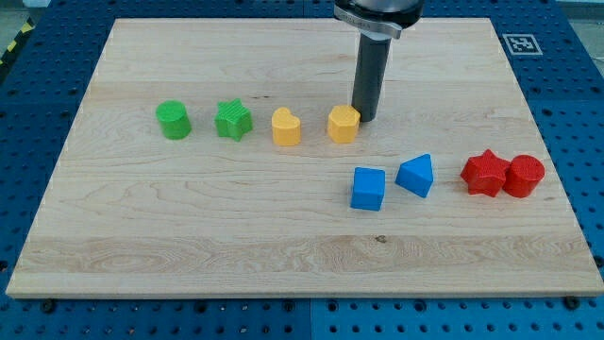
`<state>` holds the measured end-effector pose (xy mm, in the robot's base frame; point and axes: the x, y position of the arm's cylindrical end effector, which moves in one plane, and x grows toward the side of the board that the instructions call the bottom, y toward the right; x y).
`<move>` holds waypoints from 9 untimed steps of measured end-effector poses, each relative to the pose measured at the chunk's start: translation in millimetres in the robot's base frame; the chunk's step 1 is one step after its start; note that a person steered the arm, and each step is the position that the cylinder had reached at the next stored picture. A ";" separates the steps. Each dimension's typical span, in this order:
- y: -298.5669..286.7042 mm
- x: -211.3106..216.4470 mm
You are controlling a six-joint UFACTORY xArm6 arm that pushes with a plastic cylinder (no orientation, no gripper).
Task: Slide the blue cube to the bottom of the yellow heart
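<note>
My tip (365, 117), a bare rod with no fingers to open or close, touches the yellow hexagon's (343, 124) right side; the blue cube (368, 188) sits below-right of it, the yellow heart (286, 127) left of it.

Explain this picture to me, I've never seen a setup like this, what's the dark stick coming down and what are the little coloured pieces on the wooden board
The dark stick is a robot arm's rod; it holds nothing and only pushes. My tip rests just right of the yellow hexagon block. One camera looks down at a wooden board. From the view's left, a row: green cylinder, green star, yellow heart, then the hexagon. Below right lie the blue cube, a blue triangular block, a red star and a red cylinder, which seem to touch.
</note>
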<state>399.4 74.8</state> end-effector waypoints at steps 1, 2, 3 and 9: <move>5.0 0.8; 47.1 10.8; 87.6 37.6; 32.3 126.2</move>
<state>525.6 107.1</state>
